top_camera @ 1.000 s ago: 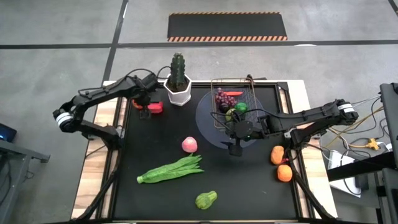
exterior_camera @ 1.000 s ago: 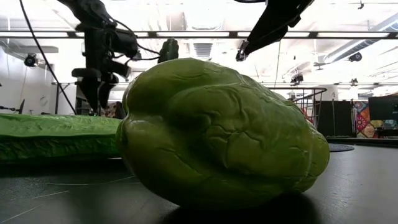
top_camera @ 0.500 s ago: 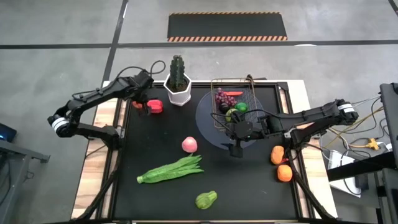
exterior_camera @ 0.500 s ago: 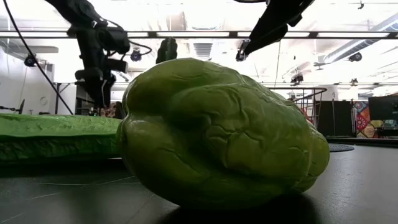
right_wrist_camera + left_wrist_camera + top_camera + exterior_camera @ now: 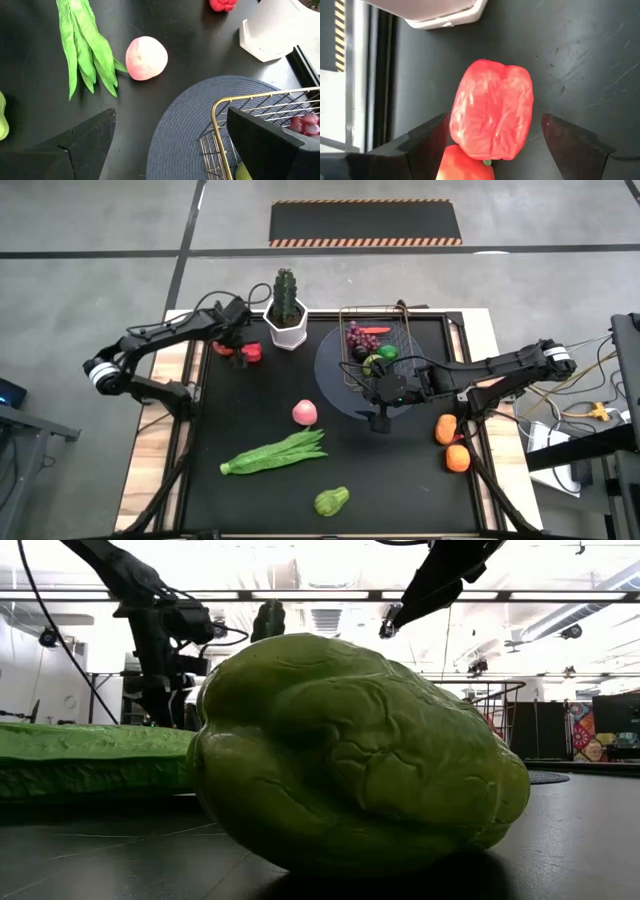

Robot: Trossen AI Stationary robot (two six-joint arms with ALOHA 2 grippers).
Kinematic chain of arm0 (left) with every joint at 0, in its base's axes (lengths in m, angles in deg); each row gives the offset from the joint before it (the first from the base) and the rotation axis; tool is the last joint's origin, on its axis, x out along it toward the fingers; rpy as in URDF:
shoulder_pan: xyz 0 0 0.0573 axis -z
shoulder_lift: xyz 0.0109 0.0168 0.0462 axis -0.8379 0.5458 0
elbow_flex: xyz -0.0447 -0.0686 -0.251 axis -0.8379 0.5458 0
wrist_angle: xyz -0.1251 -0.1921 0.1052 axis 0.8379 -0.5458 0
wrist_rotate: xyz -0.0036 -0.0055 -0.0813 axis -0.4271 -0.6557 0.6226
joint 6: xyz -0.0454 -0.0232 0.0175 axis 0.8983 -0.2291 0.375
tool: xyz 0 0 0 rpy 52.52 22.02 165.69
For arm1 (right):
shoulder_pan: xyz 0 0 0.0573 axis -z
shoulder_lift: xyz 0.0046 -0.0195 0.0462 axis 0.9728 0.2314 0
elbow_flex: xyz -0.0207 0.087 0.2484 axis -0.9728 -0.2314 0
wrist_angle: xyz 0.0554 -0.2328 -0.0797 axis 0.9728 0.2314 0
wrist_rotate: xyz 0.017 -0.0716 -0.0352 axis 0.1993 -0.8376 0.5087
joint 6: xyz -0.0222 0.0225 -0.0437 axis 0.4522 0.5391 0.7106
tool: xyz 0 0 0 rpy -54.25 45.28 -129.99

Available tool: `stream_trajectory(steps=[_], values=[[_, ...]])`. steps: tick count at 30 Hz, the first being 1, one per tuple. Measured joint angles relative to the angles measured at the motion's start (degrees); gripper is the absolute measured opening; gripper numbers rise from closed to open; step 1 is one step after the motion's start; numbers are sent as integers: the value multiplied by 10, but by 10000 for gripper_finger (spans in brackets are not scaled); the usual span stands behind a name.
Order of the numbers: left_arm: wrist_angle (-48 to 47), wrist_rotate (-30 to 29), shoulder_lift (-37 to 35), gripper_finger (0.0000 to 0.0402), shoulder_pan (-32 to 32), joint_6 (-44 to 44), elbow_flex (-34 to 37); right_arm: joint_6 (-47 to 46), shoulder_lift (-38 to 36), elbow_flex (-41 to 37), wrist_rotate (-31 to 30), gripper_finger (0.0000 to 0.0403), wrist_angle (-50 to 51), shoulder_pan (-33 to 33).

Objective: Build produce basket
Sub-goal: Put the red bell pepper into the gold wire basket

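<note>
Two red peppers [image 5: 250, 352] lie on the black mat near the far left corner, beside the white cactus pot. My left gripper [image 5: 238, 347] is low over them, open; in the left wrist view its fingers [image 5: 427, 142] stand on either side of one red pepper [image 5: 492, 110], with the second [image 5: 465, 167] just behind. The wire basket [image 5: 378, 343] sits on a round grey plate [image 5: 335, 375] and holds grapes, a carrot and green fruit. My right gripper [image 5: 378, 417] hovers open at the plate's near edge. The pink peach [image 5: 304, 413], green beans [image 5: 275, 452], green chayote [image 5: 331, 501] and oranges [image 5: 445, 428] rest on the mat.
The cactus in its white hexagonal pot [image 5: 286, 315] stands close to the peppers, toward the basket. In the low view the green chayote [image 5: 350, 750] fills the foreground, with the beans [image 5: 90, 755] to its left. Open mat lies between peach and peppers.
My left gripper has shifted a little toward the cactus pot and come down over the red peppers, staying open. The right arm and all the produce have kept still.
</note>
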Motion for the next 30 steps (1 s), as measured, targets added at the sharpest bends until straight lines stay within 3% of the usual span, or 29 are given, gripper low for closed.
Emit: stream_trajectory(steps=[19,30], values=[[27,-3,61,297,0,-1,1,0,0,0,1,364,4,0],[20,-24,55,242,0,0,5,4,0,0,1,364,5,0]])
